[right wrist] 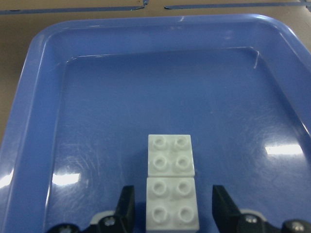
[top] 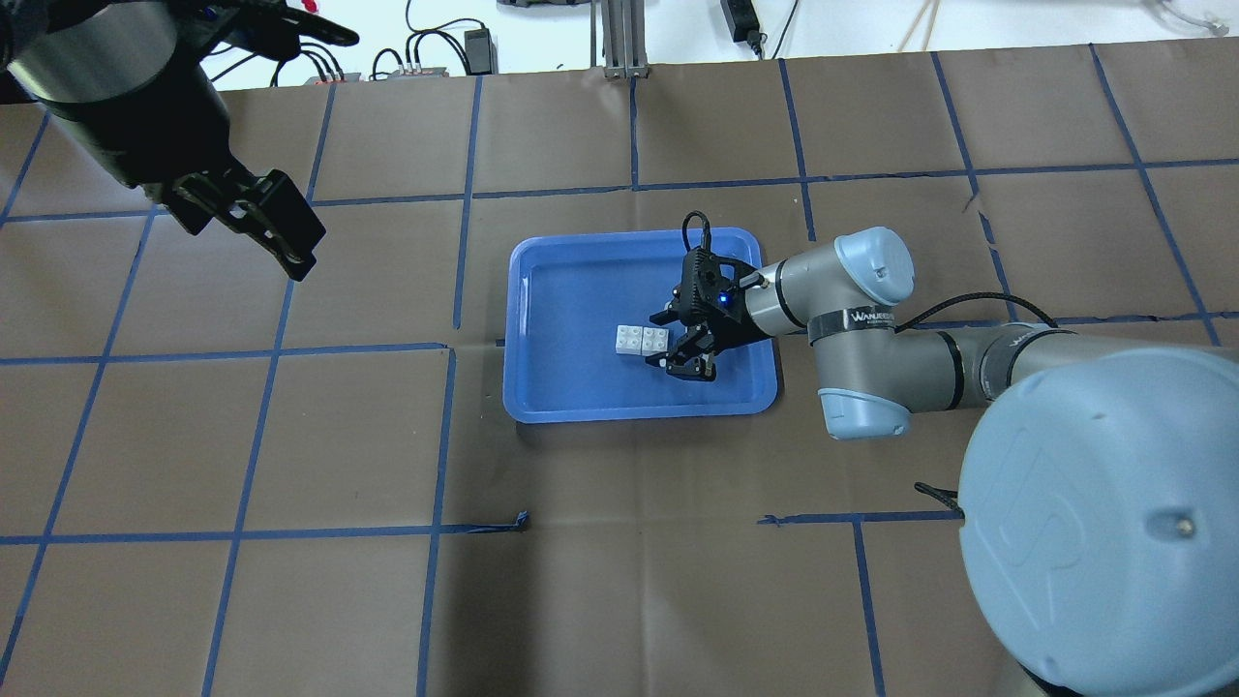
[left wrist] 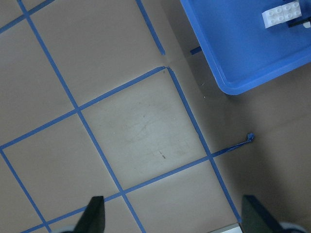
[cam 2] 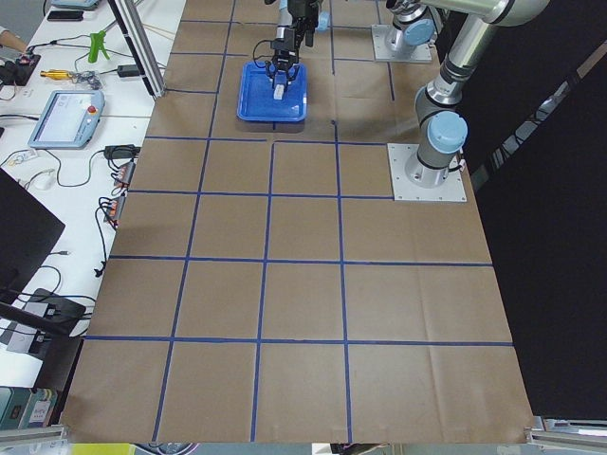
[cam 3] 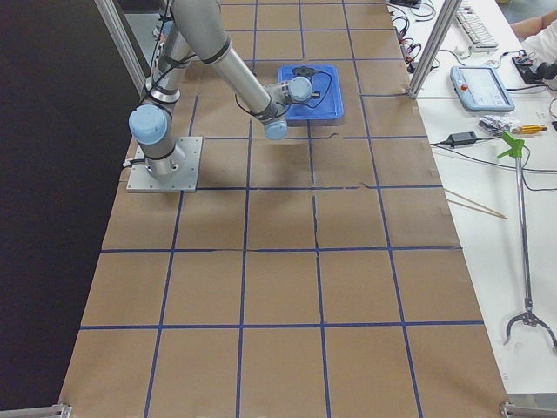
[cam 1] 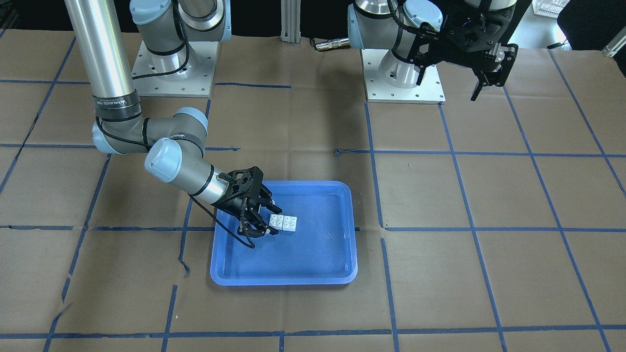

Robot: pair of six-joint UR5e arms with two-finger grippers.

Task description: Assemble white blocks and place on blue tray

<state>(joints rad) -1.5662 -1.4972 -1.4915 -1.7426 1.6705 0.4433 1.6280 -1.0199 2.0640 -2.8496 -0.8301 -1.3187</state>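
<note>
The jaws of our right gripper (right wrist: 173,204) stand released astride one of the white blocks (right wrist: 170,161) in the blue tray (right wrist: 39,121). We fear a crooked retreat would knock them apart. Our left gripper (left wrist: 176,216) hangs released.

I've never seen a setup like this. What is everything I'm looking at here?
table: one, brown paper with blue tape grid.
tray: one, blue, mid-table.
blocks: two, white, touching side by side, studs up, in the tray.
screen: one, grey, on the side bench.
grabber stick: one, silver with green grip, same bench.
arms: two, grey with pale-blue joints, bolted to the table.
right gripper: one, black, open, low in the tray, jaws either side of one block.
left gripper: one, black, open, raised over the table, away from the tray.
</note>
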